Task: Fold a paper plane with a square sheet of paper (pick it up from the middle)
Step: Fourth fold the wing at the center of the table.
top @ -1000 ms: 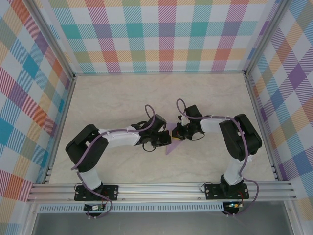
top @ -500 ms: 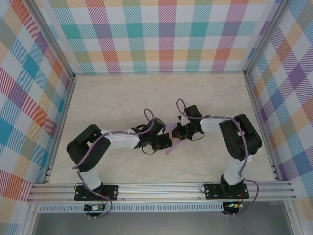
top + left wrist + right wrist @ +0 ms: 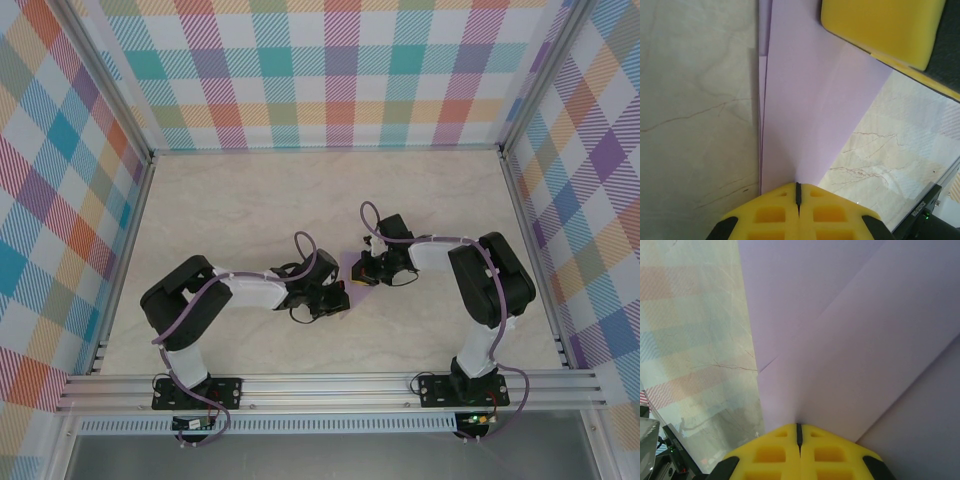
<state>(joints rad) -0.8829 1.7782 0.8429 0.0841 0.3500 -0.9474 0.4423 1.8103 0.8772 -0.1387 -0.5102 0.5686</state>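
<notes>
The sheet of paper (image 3: pixel 805 100) is a creased, folded lavender shape with layered edges, lying low over the marble table between both arms. In the top view only a small lavender bit (image 3: pixel 351 266) shows between the two wrists. My left gripper (image 3: pixel 798 189) is shut on the paper's near edge, yellow fingers pressed together. The paper (image 3: pixel 855 330) spreads wide in the right wrist view, with a diagonal crease. My right gripper (image 3: pixel 799 430) is shut on the opposite edge. One of its yellow fingers (image 3: pixel 880 30) rests on the paper. From above, the left gripper (image 3: pixel 343 293) and right gripper (image 3: pixel 362 272) nearly meet.
The marble tabletop (image 3: pixel 250 200) is bare around the arms. Checked cloth walls (image 3: pixel 330 70) close in the back and both sides. An aluminium rail (image 3: pixel 330 385) runs along the near edge by the arm bases.
The left gripper has slid toward the near edge, with the paper's lower tip still showing just below it in the top view. The right gripper has barely moved.
</notes>
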